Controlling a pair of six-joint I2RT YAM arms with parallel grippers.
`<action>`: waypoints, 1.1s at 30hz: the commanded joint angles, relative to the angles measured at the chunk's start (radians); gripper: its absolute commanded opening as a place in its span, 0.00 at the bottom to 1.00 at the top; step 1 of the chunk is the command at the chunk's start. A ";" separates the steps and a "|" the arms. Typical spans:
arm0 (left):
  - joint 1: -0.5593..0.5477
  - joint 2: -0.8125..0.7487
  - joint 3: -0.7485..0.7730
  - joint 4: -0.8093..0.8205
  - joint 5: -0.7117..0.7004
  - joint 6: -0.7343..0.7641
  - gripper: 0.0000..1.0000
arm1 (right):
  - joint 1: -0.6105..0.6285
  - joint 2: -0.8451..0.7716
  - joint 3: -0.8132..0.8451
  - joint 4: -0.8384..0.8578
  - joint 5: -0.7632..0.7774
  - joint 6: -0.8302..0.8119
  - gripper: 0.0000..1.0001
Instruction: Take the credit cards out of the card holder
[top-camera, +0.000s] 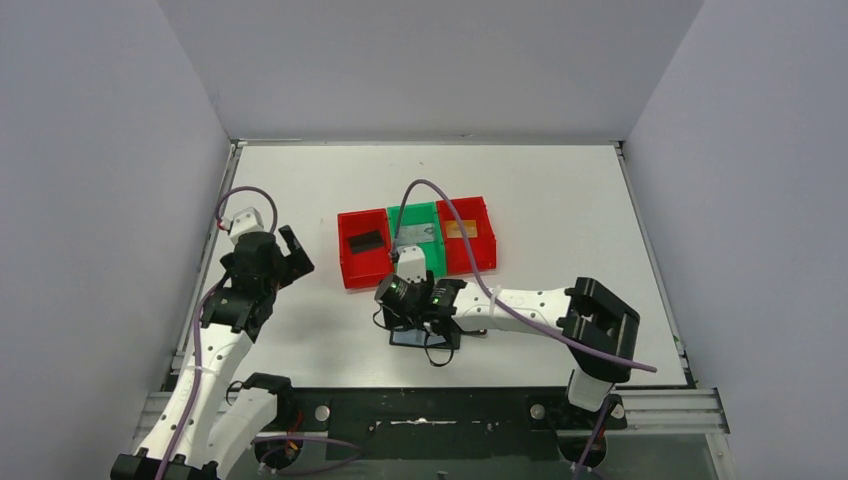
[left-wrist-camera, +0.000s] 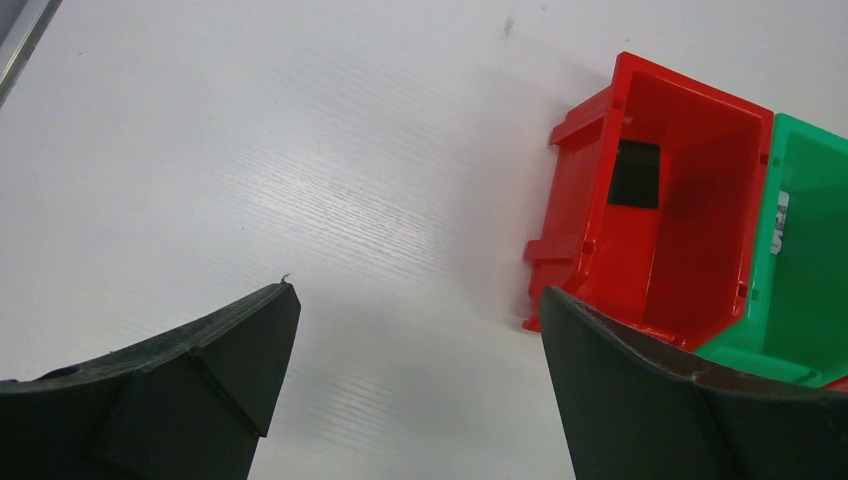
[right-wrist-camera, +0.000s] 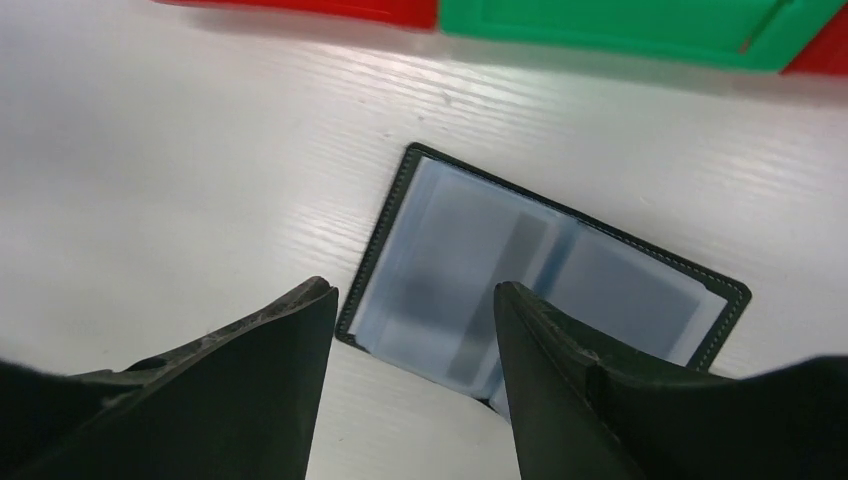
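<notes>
Right gripper (right-wrist-camera: 415, 298) hangs open just above the holder (right-wrist-camera: 610, 290), spread flat near the bins (top-camera: 365, 272) where three cards (top-camera: 367, 240) lie; left gripper (left-wrist-camera: 418, 293) open, well left; best to lift straight up, not snagging pockets.

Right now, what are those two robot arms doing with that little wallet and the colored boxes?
The right gripper hovers open over the card holder, which lies spread open on the table in front of the bins. The left gripper is open too, off to the side, holding nothing. Three cards are already out: the black card in the left red bin, the silver-grey card in the green bin, and the orange-gold card in the right red bin.
</notes>
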 joint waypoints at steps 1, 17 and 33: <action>0.007 0.003 0.016 0.056 0.014 0.020 0.93 | 0.008 0.037 0.052 -0.137 0.142 0.162 0.60; 0.012 0.000 0.015 0.060 0.021 0.021 0.92 | -0.015 0.134 0.057 -0.093 0.025 0.098 0.61; 0.012 0.002 0.011 0.062 0.034 0.023 0.92 | -0.026 0.108 -0.011 -0.035 0.009 0.098 0.28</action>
